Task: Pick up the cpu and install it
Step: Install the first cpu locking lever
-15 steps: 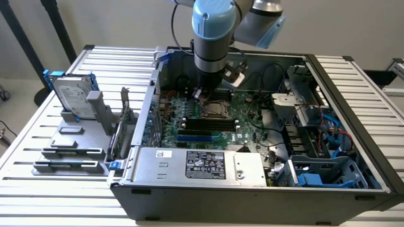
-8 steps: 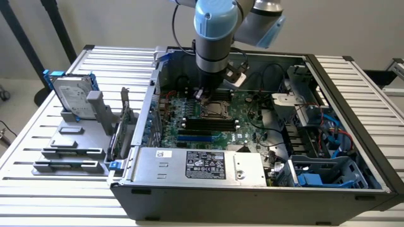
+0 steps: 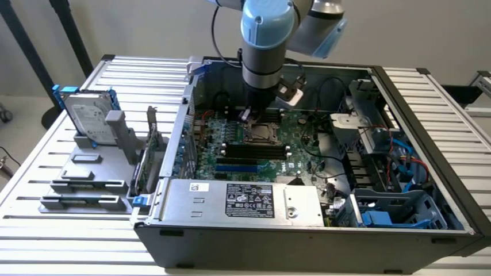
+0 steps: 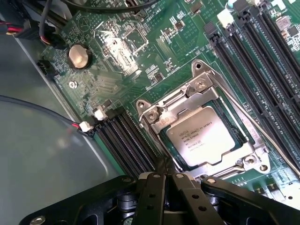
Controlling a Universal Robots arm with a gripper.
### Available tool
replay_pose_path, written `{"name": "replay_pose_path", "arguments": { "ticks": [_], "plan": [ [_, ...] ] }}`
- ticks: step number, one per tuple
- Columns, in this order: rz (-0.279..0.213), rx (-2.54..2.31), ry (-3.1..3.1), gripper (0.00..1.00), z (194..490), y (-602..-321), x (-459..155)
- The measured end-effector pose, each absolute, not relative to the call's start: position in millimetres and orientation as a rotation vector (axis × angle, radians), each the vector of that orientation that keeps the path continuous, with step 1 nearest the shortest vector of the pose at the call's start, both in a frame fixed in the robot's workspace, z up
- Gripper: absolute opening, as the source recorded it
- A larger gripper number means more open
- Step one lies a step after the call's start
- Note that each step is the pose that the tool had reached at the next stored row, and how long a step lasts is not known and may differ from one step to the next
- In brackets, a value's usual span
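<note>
The cpu (image 4: 204, 136), a small square chip with a silvery top plate, lies flat in the motherboard socket, framed by the socket's metal bracket (image 4: 157, 112). My gripper (image 4: 165, 177) hovers just beside one edge of the socket with its black fingers (image 4: 152, 192) pressed together and nothing between them. In the exterior view the arm reaches straight down into the open computer case, and the gripper (image 3: 257, 117) sits right above the socket (image 3: 266, 131) near the middle of the green board.
A grey power supply box (image 3: 245, 201) with a black label fills the case's near side. Black memory slots (image 3: 253, 152) lie beside the socket. A drive cage (image 3: 391, 213) with blue parts and cables stands at the exterior view's right. A hard drive (image 3: 86, 118) with blue rails stands outside, on the left.
</note>
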State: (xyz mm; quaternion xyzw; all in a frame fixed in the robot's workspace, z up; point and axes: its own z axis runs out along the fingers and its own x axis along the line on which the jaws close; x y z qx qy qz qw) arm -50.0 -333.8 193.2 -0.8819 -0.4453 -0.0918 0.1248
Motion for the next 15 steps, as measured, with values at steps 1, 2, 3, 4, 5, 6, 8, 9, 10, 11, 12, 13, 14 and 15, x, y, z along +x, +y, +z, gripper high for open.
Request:
{"name": "replay_pose_path", "arguments": {
  "ticks": [1, 2, 3, 4, 5, 6, 8, 9, 10, 11, 12, 13, 14, 15],
  "plan": [
    [-0.268, -2.570, -1.298, 0.11, 193, -334, -49],
    [-0.267, -2.570, -1.298, 0.11, 193, -334, -48],
    [-0.267, -2.570, -1.298, 0.11, 193, -334, -47],
    [-0.267, -2.571, -1.298, 0.11, 193, -334, -46],
    [-0.267, -2.571, -1.298, 0.11, 193, -334, -44],
    [-0.267, -2.571, -1.298, 0.11, 193, -334, -43],
    [-0.267, -2.571, -1.298, 0.11, 193, -334, -41],
    [-0.267, -2.571, -1.298, 0.11, 193, -334, -39],
    [-0.266, -2.571, -1.298, 0.11, 193, -334, -38],
    [-0.266, -2.571, -1.298, 0.11, 193, -334, -37],
    [-0.266, -2.572, -1.298, 0.11, 193, -334, -36],
    [-0.266, -2.572, -1.298, 0.11, 193, -334, -34],
    [-0.266, -2.572, -1.298, 0.11, 193, -334, -33],
    [-0.265, -2.572, -1.298, 0.11, 193, -334, -32]
  ]
}}
